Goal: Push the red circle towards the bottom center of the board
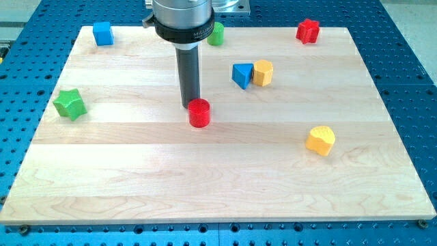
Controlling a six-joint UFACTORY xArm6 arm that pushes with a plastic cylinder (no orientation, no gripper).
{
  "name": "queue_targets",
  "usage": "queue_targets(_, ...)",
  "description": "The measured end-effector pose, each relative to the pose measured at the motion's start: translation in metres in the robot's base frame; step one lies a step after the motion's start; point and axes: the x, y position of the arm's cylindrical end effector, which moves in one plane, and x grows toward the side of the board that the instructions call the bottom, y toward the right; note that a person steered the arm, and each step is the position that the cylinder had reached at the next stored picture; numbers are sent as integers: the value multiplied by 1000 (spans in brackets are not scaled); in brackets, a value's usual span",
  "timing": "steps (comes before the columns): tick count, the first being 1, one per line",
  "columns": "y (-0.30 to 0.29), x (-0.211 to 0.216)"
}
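Near the middle of the desk (225, 191), a little toward the view's left, stands the red circle (199, 113), with my tip (190, 106) just at its upper-left edge, seemingly touching or almost touching it. Good place for the step in hand, judging from this: the bottom center lies below the red circle and slightly toward the view's right, so pushing from above and a bit left fits the wanted direction. Best to keep my tip behind the middle of the round side, because a round block slips away sideways easily when pushed off center; small corrections and a slow, straight stroke toward the view's bottom should help. No other block in the path: the yellow block (320, 140) sits well apart at the view's right, the green star (69, 103) well apart at the view's left, the blue triangle (242, 75) and a second yellow block (263, 72) side by side above and to the right. Farther up, near the top edge, a blue block (103, 33), a green block (216, 33) partly hidden behind the arm, and a red star (308, 31). About the jaws: none present on this arm, only a straight rod, so nothing open or closed and nothing held; contact only by the rod's end beside the red circle.
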Motion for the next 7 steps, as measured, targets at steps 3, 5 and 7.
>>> queue_targets(3, 18, 16)
queue_targets(5, 18, 60)
queue_targets(7, 42, 67)
